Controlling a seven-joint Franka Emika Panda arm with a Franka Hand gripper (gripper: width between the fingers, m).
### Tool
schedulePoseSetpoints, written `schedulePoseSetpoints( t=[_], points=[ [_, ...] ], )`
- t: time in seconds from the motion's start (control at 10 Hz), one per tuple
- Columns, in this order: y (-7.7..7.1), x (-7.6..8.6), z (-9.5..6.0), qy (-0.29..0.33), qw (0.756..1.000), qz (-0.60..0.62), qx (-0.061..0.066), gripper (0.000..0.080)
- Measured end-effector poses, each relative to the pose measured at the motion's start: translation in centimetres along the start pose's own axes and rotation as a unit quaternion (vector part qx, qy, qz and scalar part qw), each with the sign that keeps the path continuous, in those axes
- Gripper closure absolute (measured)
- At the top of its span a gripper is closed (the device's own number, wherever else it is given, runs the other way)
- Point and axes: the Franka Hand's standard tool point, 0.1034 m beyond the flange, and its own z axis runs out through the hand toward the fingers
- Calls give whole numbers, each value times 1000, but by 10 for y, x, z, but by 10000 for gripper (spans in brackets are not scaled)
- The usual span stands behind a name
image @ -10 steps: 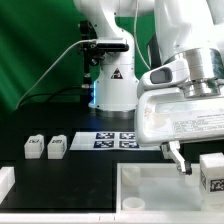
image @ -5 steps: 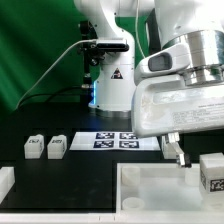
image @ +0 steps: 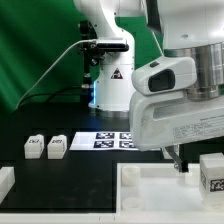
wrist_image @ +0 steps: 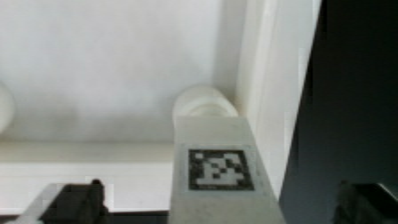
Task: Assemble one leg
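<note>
In the wrist view a white leg [wrist_image: 214,140] with a black-and-white marker tag lies between my gripper [wrist_image: 217,197] fingers, over the large white panel [wrist_image: 107,80] near its raised rim. The dark fingertips [wrist_image: 75,200] stand wide apart, with gaps to the leg on both sides, so the gripper is open. In the exterior view my gripper [image: 178,160] hangs low over the panel [image: 150,185], and that leg stands in plain view at the right edge. Two more legs [image: 34,147] [image: 57,147] stand at the exterior view's left.
The marker board [image: 118,139] lies on the black table behind the panel. A white block [image: 5,180] sits at the exterior view's lower left. The robot base [image: 110,80] and green backdrop stand behind.
The hand and wrist have shifted toward the exterior view's left and a little lower over the panel. The legs on the table have not moved.
</note>
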Motion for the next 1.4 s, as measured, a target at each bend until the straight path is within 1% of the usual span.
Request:
schedulePoseSetpoints(
  t=[0.1,0.3,0.4,0.5,0.6,0.7,1.0,1.1,1.2,1.3,1.4],
  points=[
    [-2,-2,2,-11,1000,4,2,151],
    [0,-2,3,-6,1000,4,1,151],
    [0,-2,3,-6,1000,4,1,265],
    [0,-2,3,-6,1000,5,1,400],
    [0,-2,3,-6,1000,5,1,400],
    [1,-2,3,-6,1000,5,0,508],
    [1,-3,4,4,998,62,-1,507],
    [0,-4,4,15,991,133,0,507],
    [-2,-5,5,29,973,229,2,507],
    [-3,-5,5,39,949,312,3,507],
    [-3,-4,5,42,925,378,8,506]
  ],
)
